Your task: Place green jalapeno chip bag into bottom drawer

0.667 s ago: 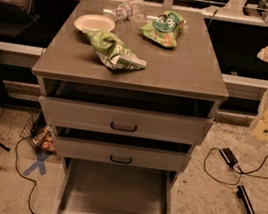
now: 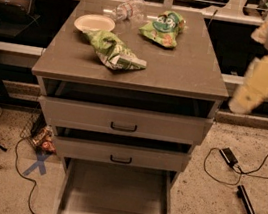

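Note:
The green jalapeno chip bag (image 2: 113, 50) lies crumpled on the cabinet top (image 2: 190, 72), left of centre, its pale end pointing right. The bottom drawer (image 2: 114, 197) is pulled out wide at floor level, and its grey floor is bare. My gripper is in view, open. It shows white and yellowish, hanging blurred at the right, beside the cabinet's right edge and apart from the bag.
A flatter green bag with a round logo (image 2: 162, 28), a white bowl (image 2: 94, 23) and a clear plastic bottle (image 2: 125, 11) sit at the back of the top. The two upper drawers (image 2: 124, 120) stand slightly open. Cables and a black adapter (image 2: 229, 156) lie on the floor at the right.
My gripper at the right has moved up and to the left, closer to the cabinet's right edge. The bag and drawers have not moved.

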